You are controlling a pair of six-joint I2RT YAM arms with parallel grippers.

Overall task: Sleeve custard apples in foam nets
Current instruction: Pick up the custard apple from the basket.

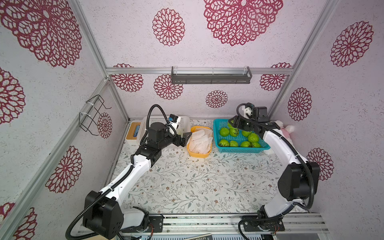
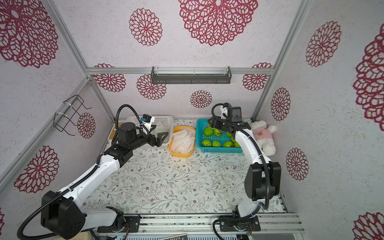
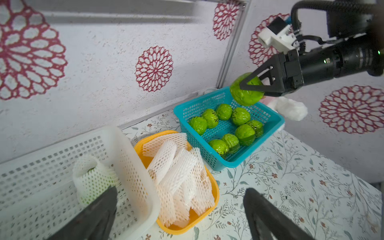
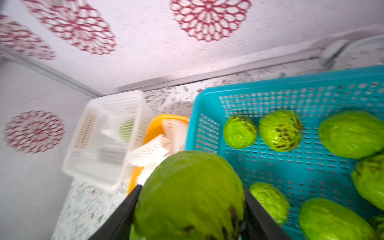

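- The yellow tray [image 1: 199, 154] sits near the back of the floral table [image 1: 197, 182]. It is piled with white foam nets [image 3: 176, 166], which lie flat and overlapping.
- The teal basket [image 3: 228, 162] stands just beside the yellow tray, on the right arm's side. Eight loose custard apples [image 3: 244, 133] lie in it.
- The right gripper [image 3: 246, 88] is clamped on one custard apple [image 3: 243, 97], a finger on each side of the fruit. It holds the fruit in the air above the part of the teal basket nearest the yellow tray, clear of the fruit below.
- The white basket [image 3: 135, 166] stands just beside the yellow tray, on the left arm's side. One sleeved custard apple [image 3: 93, 176] rests inside it, with green showing through the mesh.
- The left gripper [image 1: 185, 138] is spread wide and holds nothing. It hangs at the yellow tray's edge on the white basket's side.
- A plush toy [image 2: 264, 135] lies beyond the teal basket, on the side away from the yellow tray.
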